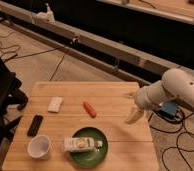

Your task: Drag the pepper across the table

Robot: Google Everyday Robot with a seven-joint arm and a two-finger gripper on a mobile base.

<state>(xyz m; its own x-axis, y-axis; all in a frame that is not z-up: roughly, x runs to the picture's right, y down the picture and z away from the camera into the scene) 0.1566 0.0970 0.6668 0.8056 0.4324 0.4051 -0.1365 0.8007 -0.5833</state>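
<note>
1. Pincer (132, 117): pale tapered end-piece on a white, rounded arm (176, 91). It hangs well above the picture-right margin of the desk, with its tip angled down toward the desk's middle. It is open. It carries nothing visible.
2. Desk (115, 97): rectangular light-brown top of long wooden planks, directly beneath the pincer.
3. Pepper (90, 109): small, tapered, red-orange and smooth. It lies flat on the desk, well apart from the pincer on its picture-left and at about the same depth. Bare wood lies between them, and the pepper is untouched.
4. Round green plate (103, 153): picture-left of the pincer and nearer the camera. A pale bottle-like item (81, 144) lies on its side on the plate.
5. Flat white packet (55, 104): beyond the pepper, farther picture-left.
6. Black oblong remote (35, 125) and white cup (39, 146): farthest from the pincer, near the opposite edge.
7. Step in hand (judgement): standing still before the approach, with no contact made yet.
8. Next move calls for (judgement): travel picture-left to the pepper and descend to its level. Then hold or press it lightly and slide it along the planks, steering clear of the plate's rim.
</note>
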